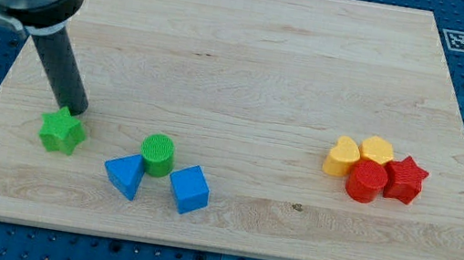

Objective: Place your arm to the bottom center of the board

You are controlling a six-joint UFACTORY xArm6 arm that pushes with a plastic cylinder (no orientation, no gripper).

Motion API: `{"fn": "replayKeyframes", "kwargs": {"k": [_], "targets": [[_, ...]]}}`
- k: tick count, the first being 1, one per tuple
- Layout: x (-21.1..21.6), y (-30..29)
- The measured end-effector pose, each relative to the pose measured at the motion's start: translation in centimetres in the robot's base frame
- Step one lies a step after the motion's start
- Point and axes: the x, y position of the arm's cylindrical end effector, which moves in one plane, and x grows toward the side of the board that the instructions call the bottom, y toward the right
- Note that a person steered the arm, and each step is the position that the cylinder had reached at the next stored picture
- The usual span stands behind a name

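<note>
Starting at the view's bottom, the board's (226,231) near edge runs bare along its middle stretch; just above it on the left lie a blue cube (189,189) and a blue wedge (124,175), close together, with a green cylinder (157,154) tucked between and behind them; further left sits a green star (61,131); my tip (78,113) rests just beside that star's upper right corner, seemingly touching it, well to the left of the board's bottom centre; the arm carries no claw, only the dark rod slanting up to the view's top left; over on the right, a red cylinder (365,180) and red star (405,179) huddle against a yellow heart (341,156) and another yellow block (377,151) behind them.
</note>
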Motion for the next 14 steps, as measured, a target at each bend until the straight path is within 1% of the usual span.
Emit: {"fn": "replayKeyframes", "kwargs": {"k": [2,3,4,5,6,7,8,9,11,12,13,14], "targets": [[4.5,0.0],[4.7,1.2],[2.3,8.3],[2.2,12.3],[1.5,14.6],[-1.6,19.4],[-2.0,25.5],[-1.5,29.2],[-1.3,29.5],[-1.1,27.1],[1.8,25.3],[6.1,24.9]]}}
